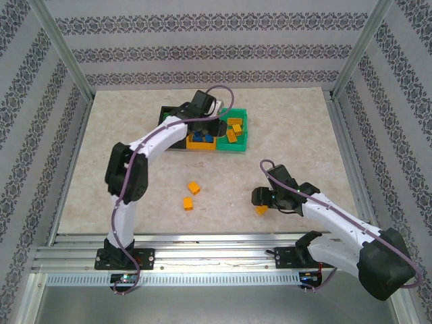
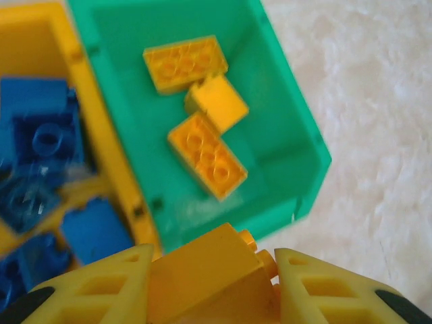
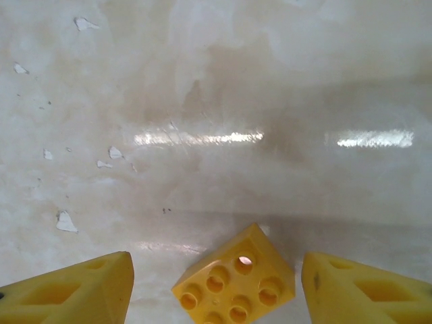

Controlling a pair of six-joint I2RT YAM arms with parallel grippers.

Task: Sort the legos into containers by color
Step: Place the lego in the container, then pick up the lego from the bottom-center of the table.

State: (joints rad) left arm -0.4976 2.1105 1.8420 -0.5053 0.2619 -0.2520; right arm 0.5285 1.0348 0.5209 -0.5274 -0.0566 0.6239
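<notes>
A pale beige, marble-patterned table top (image 1: 304, 128) is closed in on three sides by walls (image 1: 202, 54) papered in horizontal bands of white and grey damask ornament. Silver aluminium posts (image 1: 64, 47) slant up from the far corners, and slotted aluminium rails (image 1: 216, 251) run along the near edge. Close up, the glossy top shows brownish veining, small white chips (image 3: 65, 221) and bright streaks of reflected light (image 3: 199, 138).

Left tool (image 2: 212, 273) far forward, tight on an orange brick (image 2: 202, 260); right tool (image 3: 217, 273) low, jaws apart.
</notes>
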